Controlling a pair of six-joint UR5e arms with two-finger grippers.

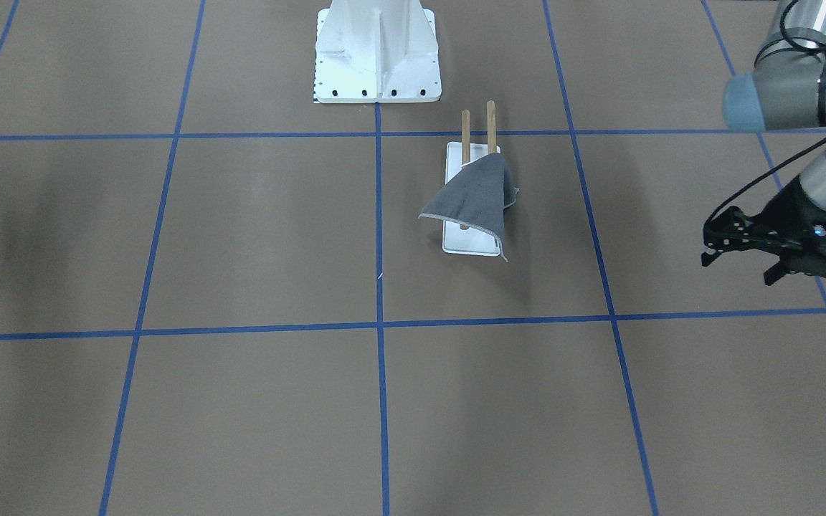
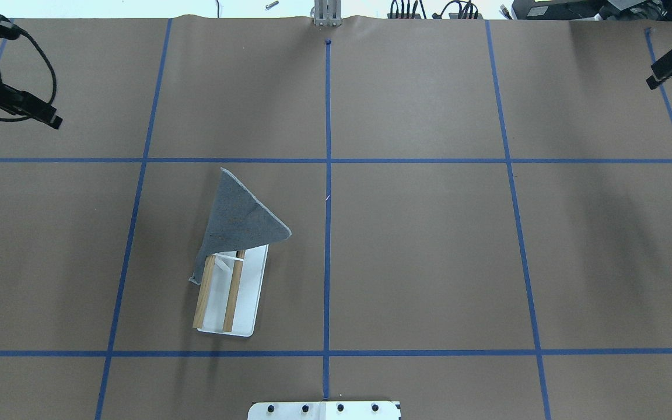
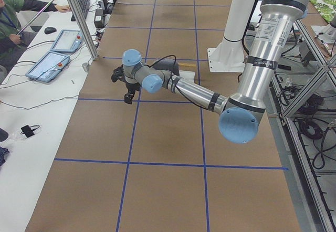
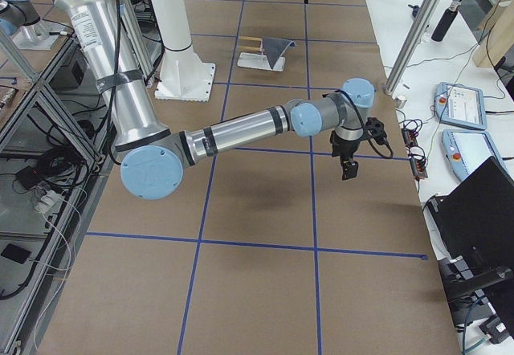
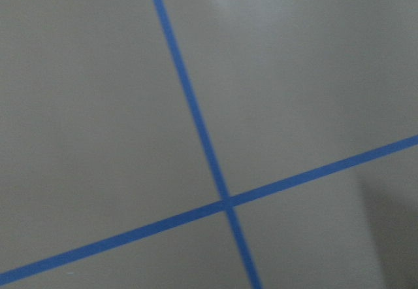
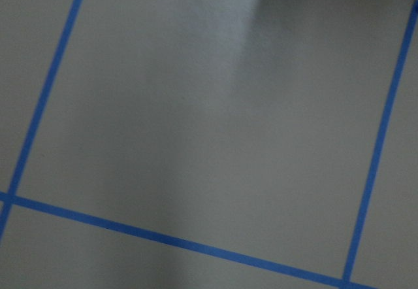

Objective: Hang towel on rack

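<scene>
Got the towel point(image 2: 241, 219) slung over the far end of the rack point(image 2: 252, 291), drooping off its left side, all of it left of centre, beyond the pedestal point(image 2: 324, 412).

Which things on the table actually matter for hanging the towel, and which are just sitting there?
For the job:
- dark grey square cloth towel, draped over one end of the rack
- small rack with a flat white base and two brown wooden dowels

Just there:
- large white bolted metal pedestal
- blue tape grid lines
</scene>
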